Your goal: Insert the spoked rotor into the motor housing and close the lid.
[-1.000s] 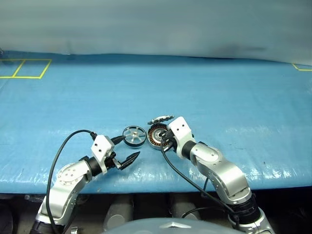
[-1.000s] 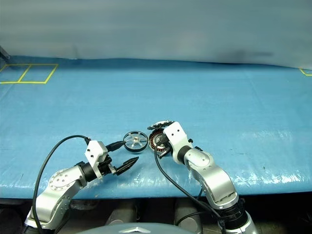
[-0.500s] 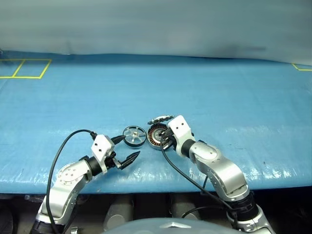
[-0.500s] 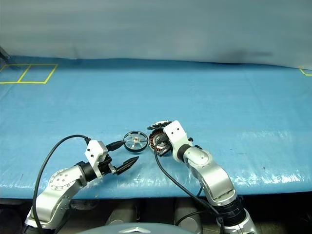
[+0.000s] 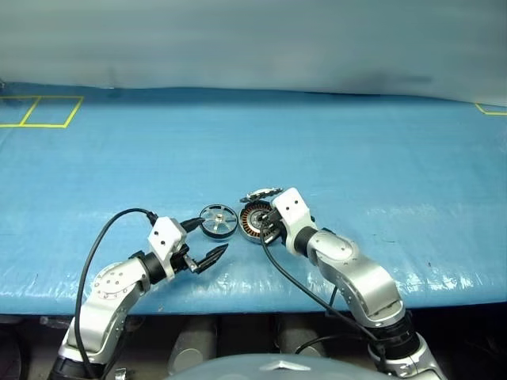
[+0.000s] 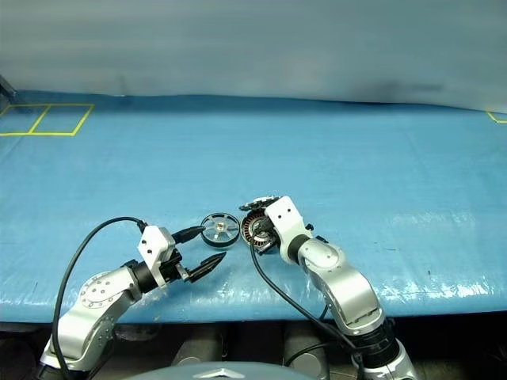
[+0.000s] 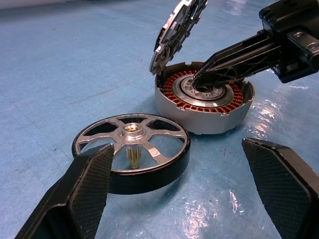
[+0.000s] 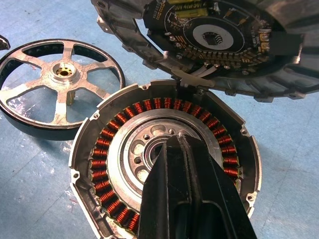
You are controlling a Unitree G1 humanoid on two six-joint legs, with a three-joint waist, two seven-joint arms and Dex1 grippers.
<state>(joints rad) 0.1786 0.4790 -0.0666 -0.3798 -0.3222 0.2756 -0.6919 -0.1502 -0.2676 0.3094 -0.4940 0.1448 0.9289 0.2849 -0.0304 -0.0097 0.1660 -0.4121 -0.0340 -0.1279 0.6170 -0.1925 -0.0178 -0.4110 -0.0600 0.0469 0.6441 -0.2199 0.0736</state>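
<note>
Nearest the robot, the left pincer (image 5: 203,241) stands wide open, its two black fingers spread low over the blue-covered bench (image 5: 380,158) and aimed at the spoked rotor (image 5: 218,221), which lies flat just ahead of the fingertips with its short shaft pointing down. That spread looks like a readiness to close on the rotor's dark rim, though neither finger appears to touch it yet. Just beside the rotor, on its right, sits the motor housing (image 7: 204,102), open side up so the ring of copper windings and the grey hub face the ceiling. The right pincer (image 7: 205,75) is closed on nothing, its joined fingertips resting in the hub's central bore; my reading is that it pins the housing so the case will not slide while the rotor is brought over. Beyond the housing, the lid (image 8: 209,37) stands tilted up on the far rim, its circuit-board face turned toward the cavity, apparently joined to the housing at that edge by a small grey link, which would keep the cavity clear for the rotor and the lid ready to fold down afterwards.
</note>
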